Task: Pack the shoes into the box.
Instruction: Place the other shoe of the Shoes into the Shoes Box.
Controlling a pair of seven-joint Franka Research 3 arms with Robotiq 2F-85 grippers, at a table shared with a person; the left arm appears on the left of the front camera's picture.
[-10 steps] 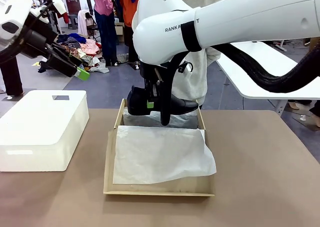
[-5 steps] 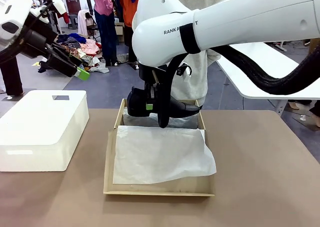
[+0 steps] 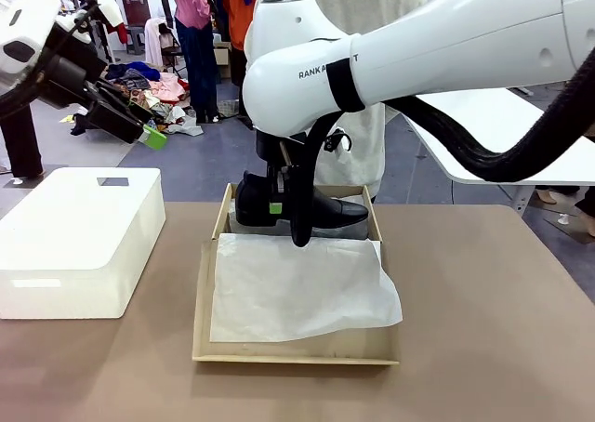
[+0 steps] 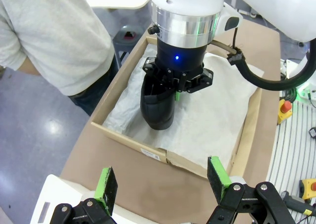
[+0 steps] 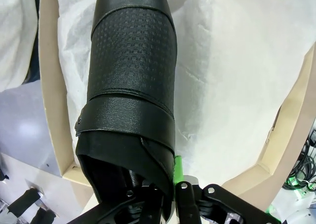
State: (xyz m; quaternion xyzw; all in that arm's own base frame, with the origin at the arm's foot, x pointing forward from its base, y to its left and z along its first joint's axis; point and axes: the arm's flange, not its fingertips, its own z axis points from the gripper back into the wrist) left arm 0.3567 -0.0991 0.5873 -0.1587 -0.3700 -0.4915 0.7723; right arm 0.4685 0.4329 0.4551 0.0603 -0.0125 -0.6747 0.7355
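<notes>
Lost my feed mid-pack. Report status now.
Right gripper shut on shoe. Left gripper open, raised off to the side. Shoe at far end of box, over tissue paper; contact unclear. Nothing in its way.

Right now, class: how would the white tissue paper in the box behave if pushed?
Likely floppy and light: the tissue paper lies creased with an uneven edge. It would probably bunch or slide in the box, since nothing rests on its near part.

Front camera faces person (image 3: pixel 367 157) across table (image 3: pixel 493 320); both wrist cameras overlook box (image 4: pixel 126 141), right nearest.
</notes>
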